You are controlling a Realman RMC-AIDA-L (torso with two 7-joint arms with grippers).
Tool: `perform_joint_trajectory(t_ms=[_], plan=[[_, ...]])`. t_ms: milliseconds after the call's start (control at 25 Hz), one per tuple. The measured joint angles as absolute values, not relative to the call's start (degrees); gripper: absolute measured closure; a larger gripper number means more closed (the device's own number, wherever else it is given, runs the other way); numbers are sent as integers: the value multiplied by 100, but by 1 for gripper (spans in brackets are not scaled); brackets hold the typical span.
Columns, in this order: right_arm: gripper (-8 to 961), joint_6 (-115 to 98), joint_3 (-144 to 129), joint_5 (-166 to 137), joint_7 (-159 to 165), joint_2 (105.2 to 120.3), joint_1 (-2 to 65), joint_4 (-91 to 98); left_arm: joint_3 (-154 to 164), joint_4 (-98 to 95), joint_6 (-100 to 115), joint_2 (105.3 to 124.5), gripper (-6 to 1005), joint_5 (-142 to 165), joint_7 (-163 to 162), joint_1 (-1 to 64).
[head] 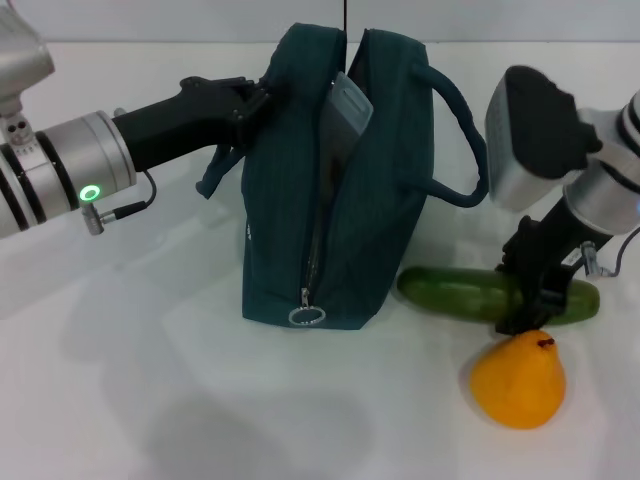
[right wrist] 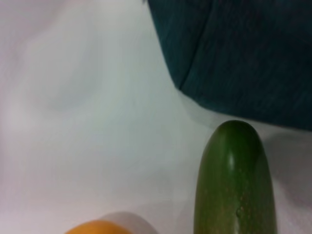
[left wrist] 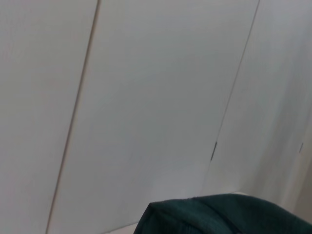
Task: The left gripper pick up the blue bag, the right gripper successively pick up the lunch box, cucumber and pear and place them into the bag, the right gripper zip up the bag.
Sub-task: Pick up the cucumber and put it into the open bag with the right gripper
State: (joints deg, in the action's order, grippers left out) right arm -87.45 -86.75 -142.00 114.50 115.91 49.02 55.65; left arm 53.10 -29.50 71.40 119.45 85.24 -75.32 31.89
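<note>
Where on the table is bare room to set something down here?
Bare table lies in front of the bag and below the left arm. It is crowded on the right, where the right pincer sits over the cucumber beside the pear.

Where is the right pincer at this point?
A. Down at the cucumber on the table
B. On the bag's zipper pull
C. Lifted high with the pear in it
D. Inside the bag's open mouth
A: in the head view the right pincer is down across the cucumber, which lies on the table beside the blue bag, with the pear just in front.
</note>
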Motion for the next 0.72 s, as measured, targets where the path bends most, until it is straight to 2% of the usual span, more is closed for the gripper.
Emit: perform_joint_trajectory(t_ms=[280, 720], plan=[[313, -9326, -7219, -13898, 11056, 11542, 4295, 6479, 5307, -3000, 7154, 11935, 926, 8526, -7523, 3079], [312, -11406, -4928, -12465, 9674, 11429, 4111, 6536, 5288, -3138, 7210, 11929, 925, 8477, -7392, 3013]])
